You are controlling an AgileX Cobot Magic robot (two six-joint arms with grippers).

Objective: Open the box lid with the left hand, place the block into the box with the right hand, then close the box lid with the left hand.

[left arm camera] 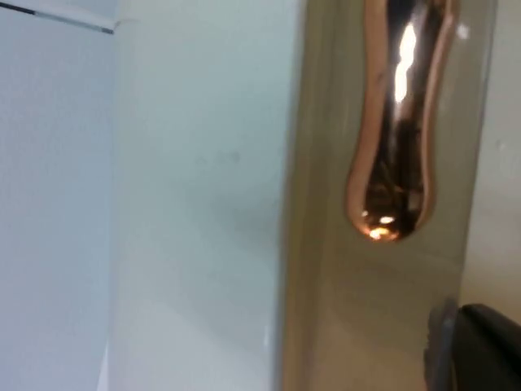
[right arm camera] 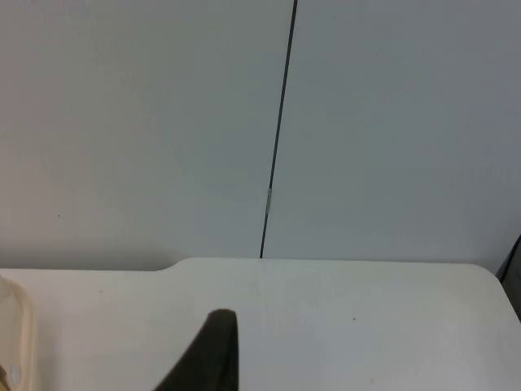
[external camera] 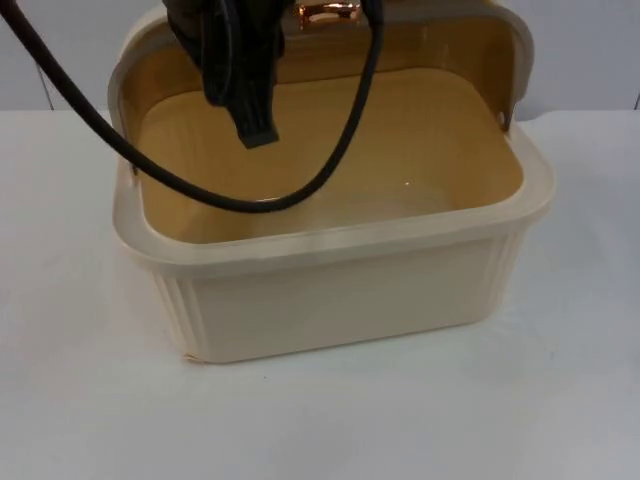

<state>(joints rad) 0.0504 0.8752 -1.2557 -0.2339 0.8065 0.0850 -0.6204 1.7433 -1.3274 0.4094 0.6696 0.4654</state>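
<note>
A cream plastic box (external camera: 350, 300) stands in the middle of the white table. Its lid (external camera: 440, 50) is swung up and stands behind the opening, with a copper handle (external camera: 328, 12) at its top edge. I see only the tan floor (external camera: 400, 160) inside the box. My left gripper (external camera: 255, 122) hangs over the box's back left part, just in front of the raised lid. The left wrist view looks closely at the copper handle (left arm camera: 397, 122) on the lid's surface (left arm camera: 203, 204). My right gripper (right arm camera: 213, 354) waits over the table beside the box's rim (right arm camera: 15, 346).
White table (external camera: 90, 400) surrounds the box on the front and both sides. The grey partition wall (right arm camera: 391, 122) with a dark vertical seam (right arm camera: 277, 138) closes the table's far edge.
</note>
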